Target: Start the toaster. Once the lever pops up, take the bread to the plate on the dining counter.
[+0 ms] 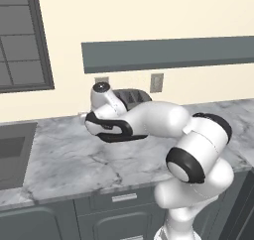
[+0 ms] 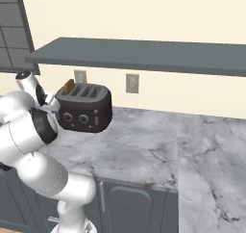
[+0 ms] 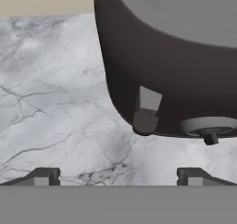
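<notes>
Approaching the toaster (image 2: 84,108) at the worktop's back, right of the sink, bread (image 2: 68,86) in its left slot | gripper (image 3: 118,176) spread wide, empty, near the lever (image 3: 146,110) | lever press, pop-up, carry to plate all pending

- Bench (image 1: 64,159): grey-white marble top with dark veining, running along the wall; the same slab turns toward the camera at the right of the right base view (image 2: 211,150).
- Cabinet fronts (image 1: 119,216): dark grey, under the bench, with a drawer carrying a pale bar handle (image 1: 124,198).
- Sink (image 1: 12,154): dark grey basin set into the bench at the far left.
- Wall shelf (image 2: 144,54): long, dark grey-green, mounted above the bench.
- Wall outlets: two pale plates on the cream wall, one (image 2: 132,83) under the shelf, one (image 2: 79,76) further left.
- Window (image 1: 20,35): dark grey frame with gridded panes, upper left.
</notes>
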